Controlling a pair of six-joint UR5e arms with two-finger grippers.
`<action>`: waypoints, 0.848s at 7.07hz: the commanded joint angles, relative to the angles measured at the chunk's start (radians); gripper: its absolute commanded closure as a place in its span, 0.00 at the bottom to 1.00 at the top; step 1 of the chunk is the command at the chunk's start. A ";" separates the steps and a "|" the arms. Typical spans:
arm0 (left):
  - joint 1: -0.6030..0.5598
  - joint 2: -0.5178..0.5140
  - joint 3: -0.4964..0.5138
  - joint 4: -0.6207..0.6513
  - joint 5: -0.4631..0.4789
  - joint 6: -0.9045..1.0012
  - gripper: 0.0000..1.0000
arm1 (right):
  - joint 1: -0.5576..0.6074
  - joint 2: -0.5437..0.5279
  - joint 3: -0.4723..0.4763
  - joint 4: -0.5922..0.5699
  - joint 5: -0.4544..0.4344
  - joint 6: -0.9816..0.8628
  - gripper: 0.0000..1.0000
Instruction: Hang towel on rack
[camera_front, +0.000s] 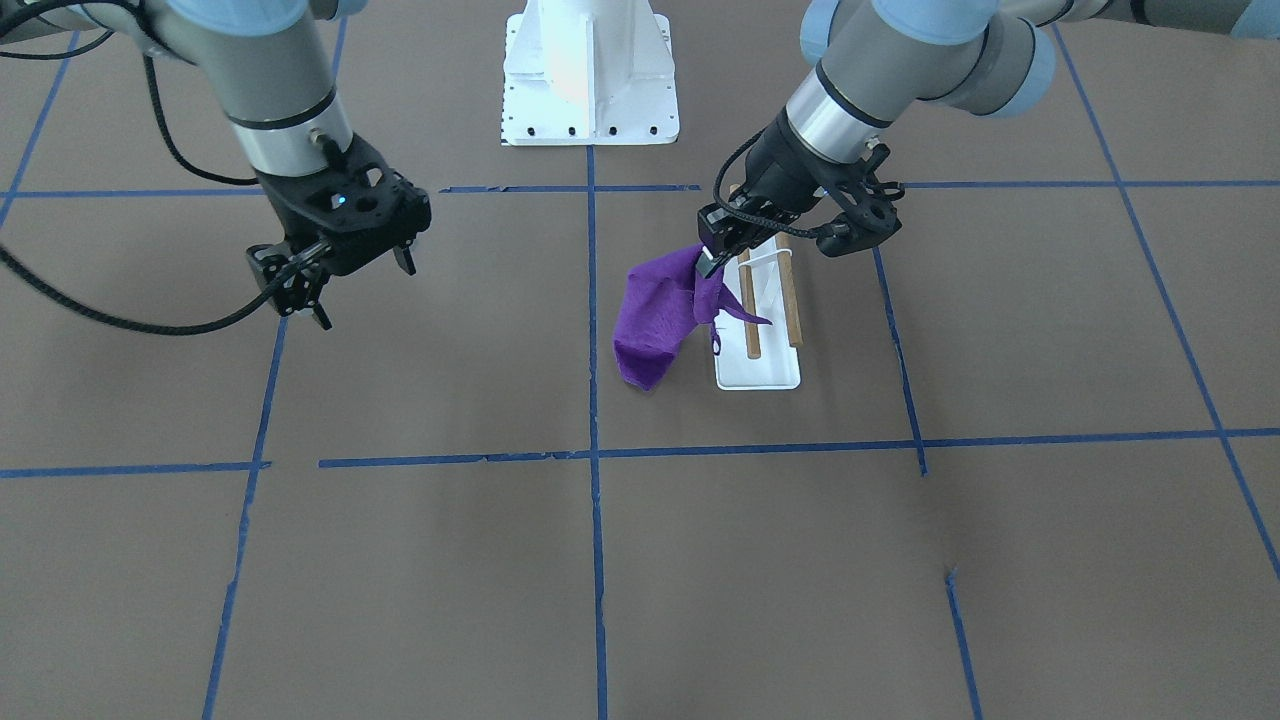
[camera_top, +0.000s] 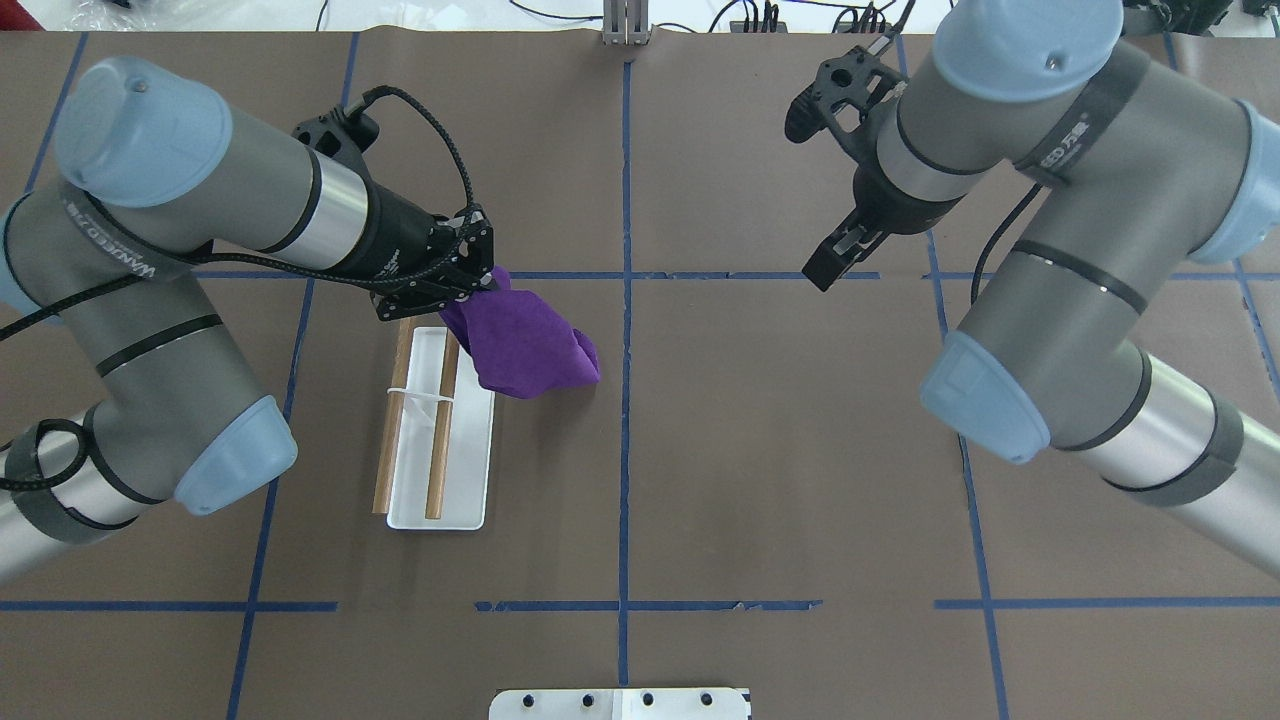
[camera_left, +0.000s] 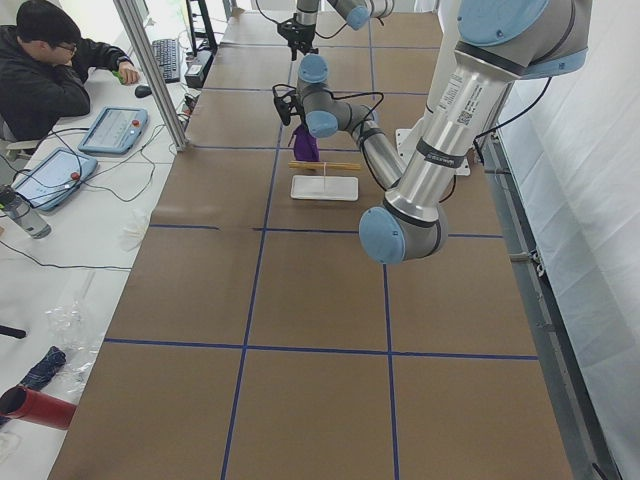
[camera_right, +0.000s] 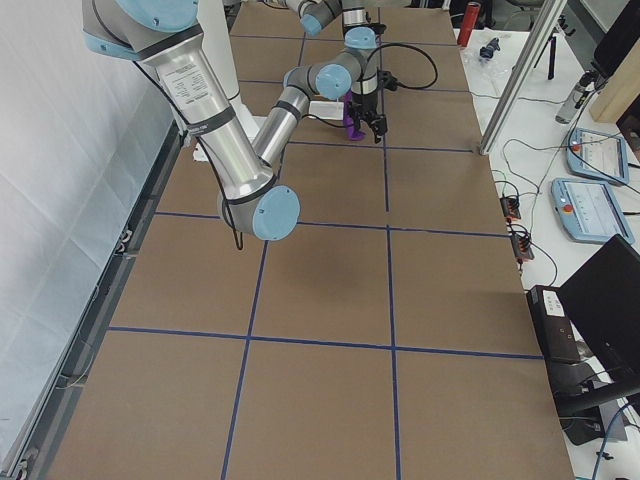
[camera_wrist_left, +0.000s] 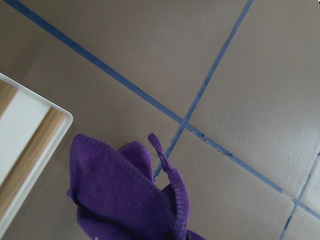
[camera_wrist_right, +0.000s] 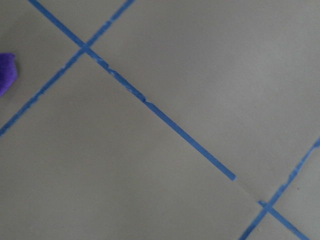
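Brown paper covers the whole table, matte and flat, cut into big squares by blue tape. At the robot's side stands a glossy white bolted pedestal. Next in size is the rack: a flat white rectangular base, a thin white support and 2 smooth, parallel, light-wood dowels. The towel, plush purple and floppy, hangs bunched at the rack's far end on the side toward the table's middle. 1 pointed fold crosses a dowel; I cannot tell if it touches. The left gripper is pinched on the towel's top corner. The right gripper hangs well apart, black fingers spread and holding nothing. A little loop tag dangles off the hem.
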 joint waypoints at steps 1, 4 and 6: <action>-0.010 0.111 -0.040 0.002 0.000 0.175 1.00 | 0.181 -0.061 -0.095 -0.032 0.157 -0.021 0.00; -0.082 0.298 -0.105 -0.003 -0.003 0.446 1.00 | 0.354 -0.140 -0.221 -0.030 0.167 -0.358 0.00; -0.088 0.337 -0.097 -0.004 -0.002 0.524 1.00 | 0.434 -0.163 -0.292 -0.029 0.164 -0.550 0.00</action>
